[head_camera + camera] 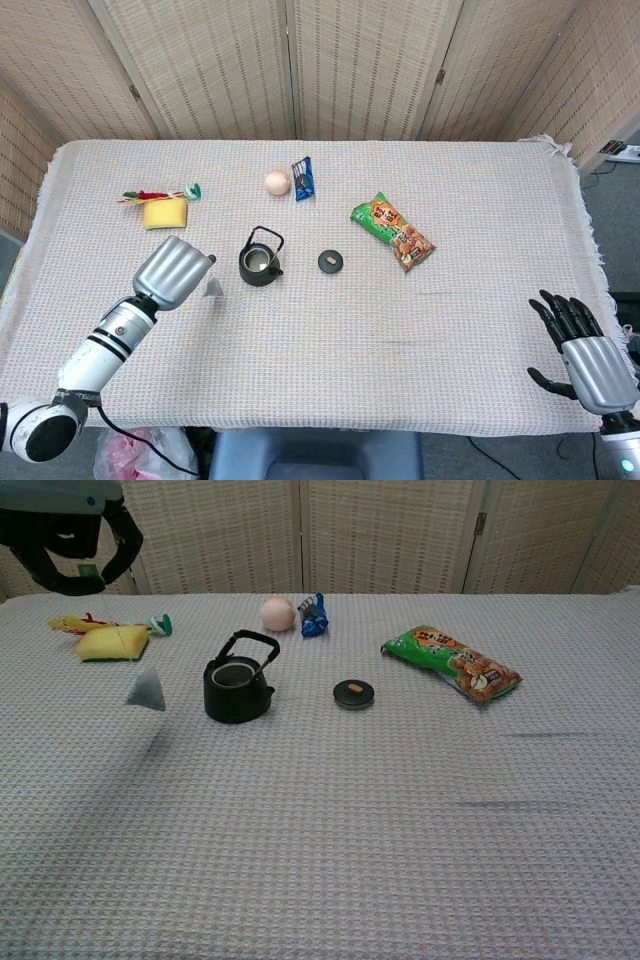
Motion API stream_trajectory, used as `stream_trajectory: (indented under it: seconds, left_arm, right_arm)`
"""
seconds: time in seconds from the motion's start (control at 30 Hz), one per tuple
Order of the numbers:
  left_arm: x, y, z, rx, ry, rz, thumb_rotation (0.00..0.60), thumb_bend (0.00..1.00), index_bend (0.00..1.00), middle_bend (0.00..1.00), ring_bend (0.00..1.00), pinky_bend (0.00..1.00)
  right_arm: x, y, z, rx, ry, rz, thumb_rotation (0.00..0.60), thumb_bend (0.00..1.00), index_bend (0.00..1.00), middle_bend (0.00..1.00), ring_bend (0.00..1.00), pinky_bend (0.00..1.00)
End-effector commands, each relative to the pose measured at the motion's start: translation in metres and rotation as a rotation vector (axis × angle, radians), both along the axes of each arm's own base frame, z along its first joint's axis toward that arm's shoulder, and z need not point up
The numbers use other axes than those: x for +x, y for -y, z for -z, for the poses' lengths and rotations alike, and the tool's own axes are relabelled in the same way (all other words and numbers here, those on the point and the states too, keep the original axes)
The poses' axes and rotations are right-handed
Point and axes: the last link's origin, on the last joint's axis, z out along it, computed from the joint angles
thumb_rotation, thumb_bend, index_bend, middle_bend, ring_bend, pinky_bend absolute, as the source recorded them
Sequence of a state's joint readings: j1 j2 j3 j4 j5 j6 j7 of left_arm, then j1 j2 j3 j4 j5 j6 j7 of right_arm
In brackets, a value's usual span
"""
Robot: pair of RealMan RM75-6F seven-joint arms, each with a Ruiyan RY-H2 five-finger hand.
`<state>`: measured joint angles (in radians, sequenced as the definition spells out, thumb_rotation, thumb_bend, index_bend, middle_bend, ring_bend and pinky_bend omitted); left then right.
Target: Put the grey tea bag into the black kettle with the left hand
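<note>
The left hand (174,270) is raised above the table (330,330), left of the kettle (260,262). Its fingers (128,540) are curled and pinch the tag (90,571); the string is too thin to see. The tea bag (147,690) hangs in the air below the hand, just left of the kettle. The kettle stands open, its lid (331,261) lying to its right. The right hand (586,358) hovers above the near right table edge, fingers spread, holding nothing

Matt black kettle (238,690) on a rough, woven cloth tablecloth (400,820).
</note>
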<state>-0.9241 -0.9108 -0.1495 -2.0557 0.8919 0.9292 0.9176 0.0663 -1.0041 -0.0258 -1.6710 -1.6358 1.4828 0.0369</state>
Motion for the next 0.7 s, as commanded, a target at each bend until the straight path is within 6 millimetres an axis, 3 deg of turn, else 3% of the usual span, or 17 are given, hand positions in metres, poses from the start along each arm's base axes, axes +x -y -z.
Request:
stream_trajectory:
  seconds: [0.03,0.37,0.7]
  left_arm:
    - [0.012,-0.003,-0.004,0.01,0.01,0.009,0.6,0.47,0.59,1.0,0.98,1.0]
    - [0.04,-0.011,-0.011,0.03,0.018,0.031,0.6,0.47,0.59,1.0,0.98,1.0]
    - [0.053,-0.022,-0.007,0.014,0.03,0.043,0.6,0.47,0.59,1.0,0.98,1.0]
  right_arm:
    - [0.0,-0.001,-0.004,-0.017,0.009,-0.004,0.6,0.12,0.0,0.0,0.0,0.0]
    - [-0.001,-0.005,-0.011,-0.045,0.021,-0.007,0.6,0.12,0.0,0.0,0.0,0.0]
    - [-0.001,-0.006,-0.012,-0.061,0.022,0.0,0.6,0.12,0.0,0.0,0.0,0.0]
